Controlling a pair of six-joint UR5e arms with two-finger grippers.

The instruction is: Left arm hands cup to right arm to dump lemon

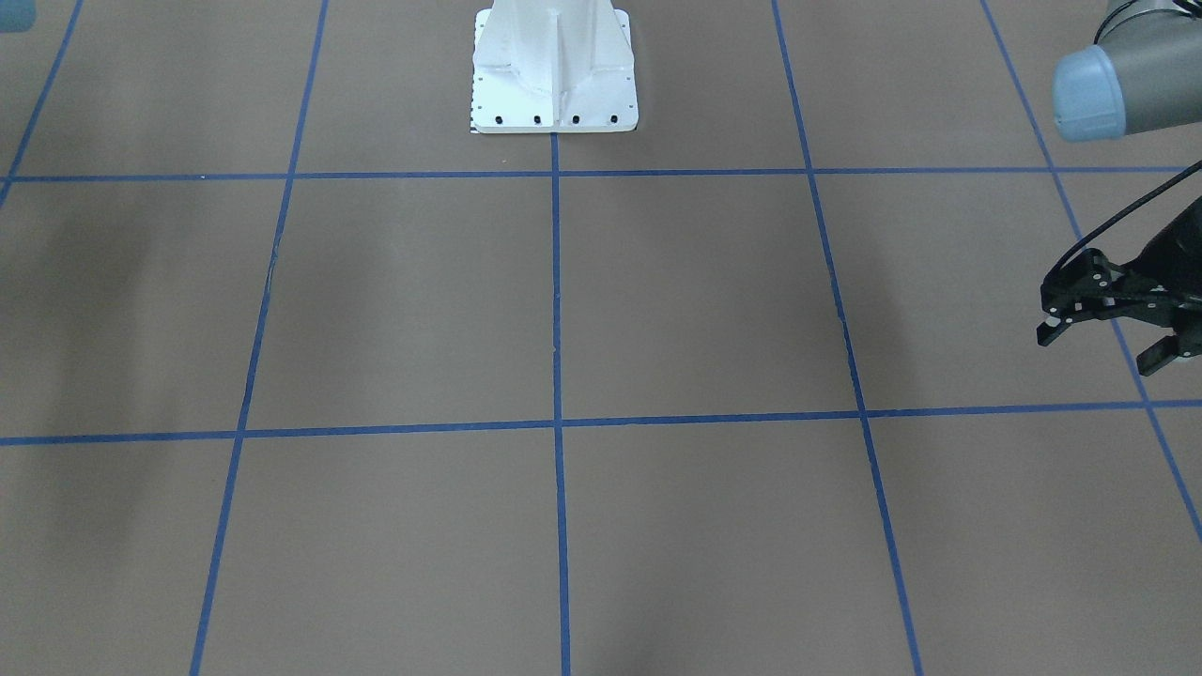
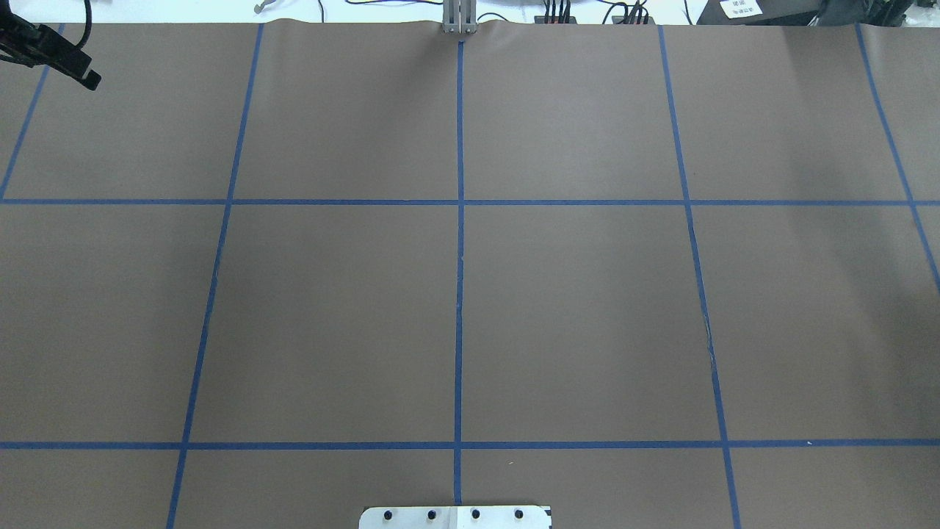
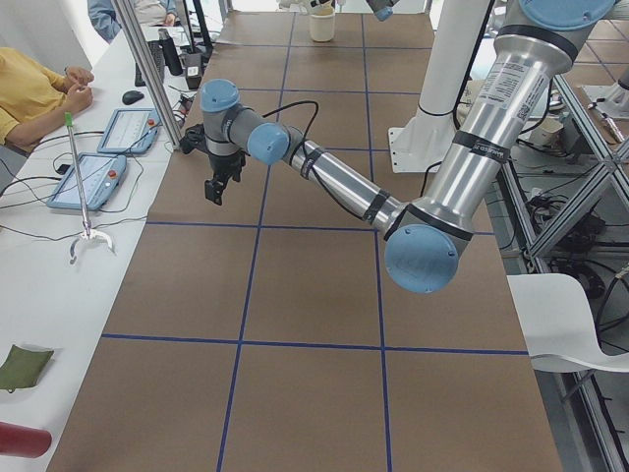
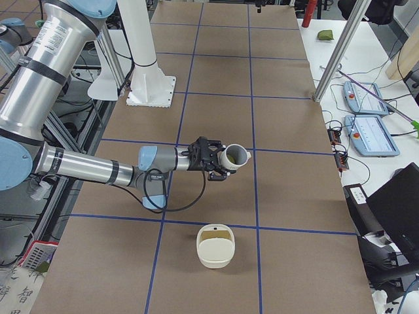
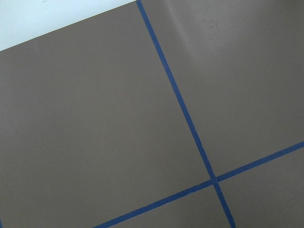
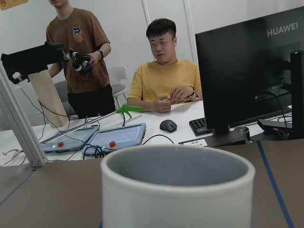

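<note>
The white cup (image 4: 239,155) is held above the table in my right gripper (image 4: 219,160), whose fingers close on its side. A yellow-green lemon (image 4: 230,157) lies inside it. In the right wrist view the cup (image 6: 178,190) fills the lower frame, upright, with its grey inside showing; the lemon is hidden there. My left gripper (image 1: 1108,338) is open and empty, far off near the table's other end. It also shows in the overhead view (image 2: 55,59) and the exterior left view (image 3: 216,182).
A white container (image 4: 215,245) with a brownish inside stands on the table in front of the held cup. The white robot base (image 1: 554,70) stands at the table's middle. Two operators, tablets (image 6: 116,137) and a monitor (image 6: 247,71) are beyond the table's edge.
</note>
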